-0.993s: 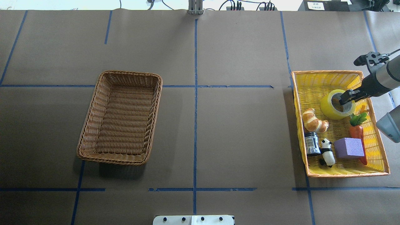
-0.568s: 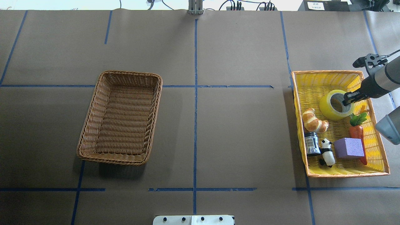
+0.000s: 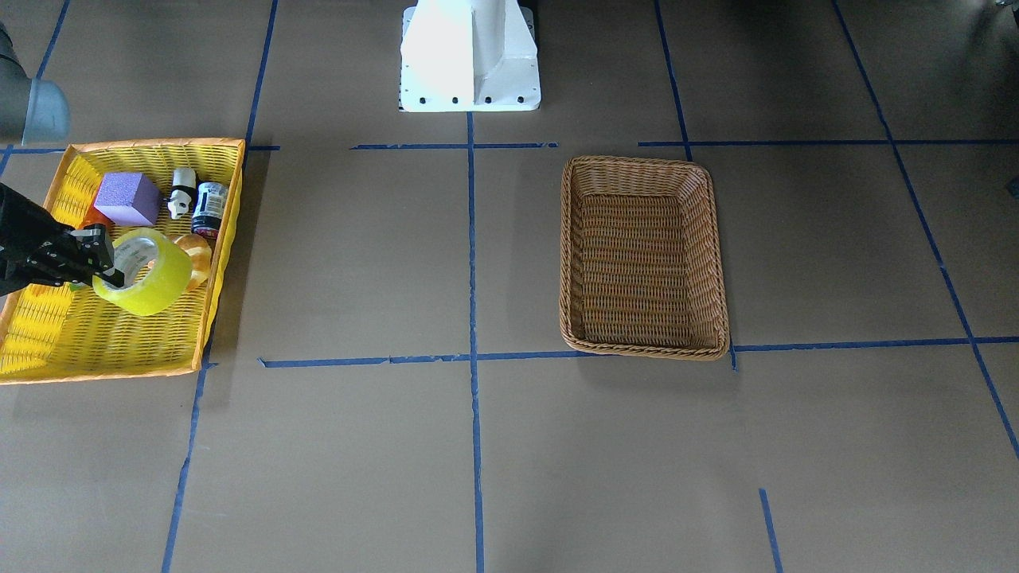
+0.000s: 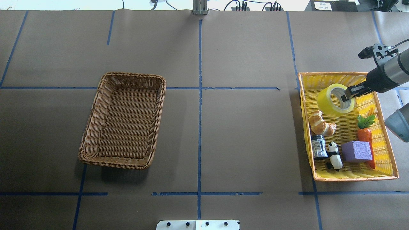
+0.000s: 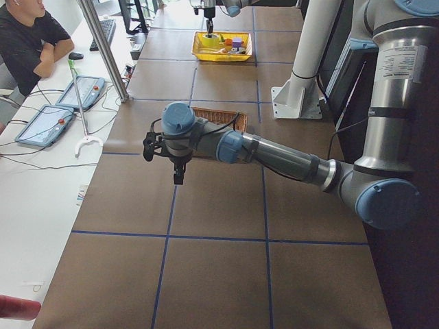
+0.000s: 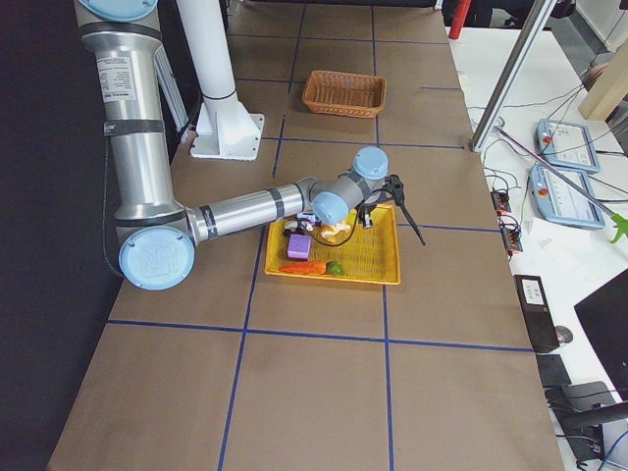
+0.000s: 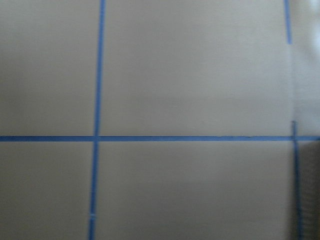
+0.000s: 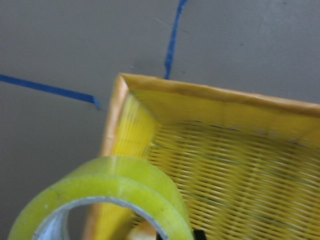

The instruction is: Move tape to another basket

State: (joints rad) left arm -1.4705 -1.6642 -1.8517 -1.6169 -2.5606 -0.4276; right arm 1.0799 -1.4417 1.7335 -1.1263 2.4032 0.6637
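The tape [image 4: 330, 103], a yellow translucent roll with a grey-white core, hangs tilted above the far part of the yellow orange-rimmed tray [image 4: 351, 179]. My right gripper [image 4: 347, 94] is shut on the tape's wall, one finger inside the core. The front-facing view shows the same hold on the tape [image 3: 151, 278] by this gripper [image 3: 99, 256]. The right wrist view shows the roll [image 8: 115, 190] over the tray corner [image 8: 135, 95]. The brown wicker basket [image 4: 127, 75] stands empty on the table's left half. My left gripper [image 5: 178, 178] shows only in the exterior left view; it is empty, but I cannot tell whether it is open or closed.
In the yellow tray lie a croissant [image 4: 322, 124], a black jar [image 4: 318, 147], a panda figure [image 4: 334, 155], a purple block [image 4: 357, 151] and a carrot [image 4: 365, 131]. The robot's white base [image 3: 470, 56] stands at the table's edge. An operator [image 5: 27, 41] sits beside the table.
My right gripper has risen with the tape and carried it toward the tray's far left corner. The other tray items have not moved.
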